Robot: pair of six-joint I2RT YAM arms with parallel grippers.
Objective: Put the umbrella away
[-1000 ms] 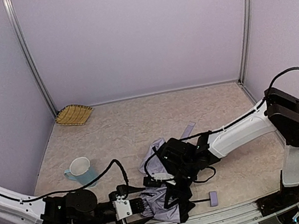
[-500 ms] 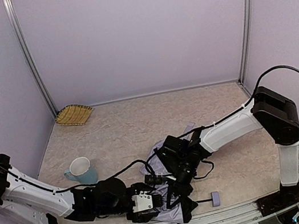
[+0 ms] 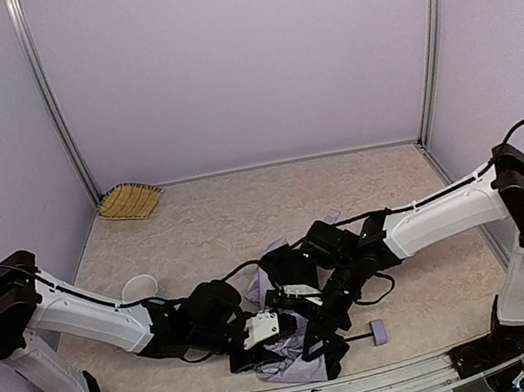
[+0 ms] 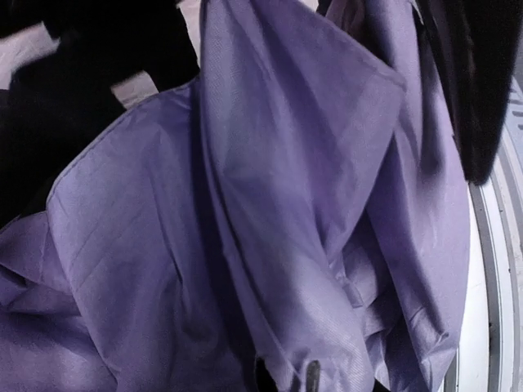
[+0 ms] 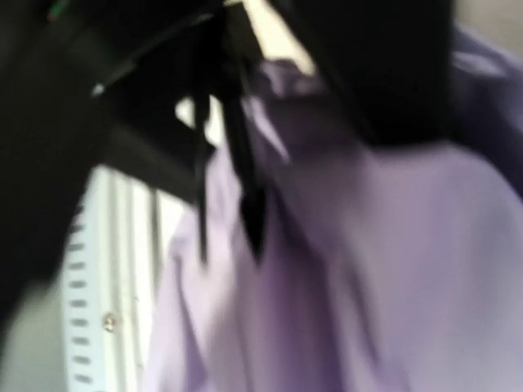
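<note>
The umbrella [image 3: 289, 362] lies crumpled at the table's near edge, pale lavender fabric. Its thin shaft runs right to the small lavender handle [image 3: 377, 331]. My left gripper [image 3: 270, 340] reaches into the heap from the left. In the left wrist view lavender fabric [image 4: 270, 204] fills the frame, and a fold of it lies between my two closing fingertips [image 4: 313, 376]. My right gripper [image 3: 323, 331] points down over the fabric from the right. The right wrist view is blurred, with loose fabric [image 5: 368, 269] and no finger closed on it.
A pale blue mug [image 3: 138, 288] stands at the left, half hidden behind my left arm. A woven basket [image 3: 130, 200] sits in the far left corner. The metal rail of the table's near edge [image 3: 395, 376] runs just below the umbrella.
My left arm has swung right into the umbrella and its jaws are closing on a fold. My right gripper has let go of the fabric and shifted right.
</note>
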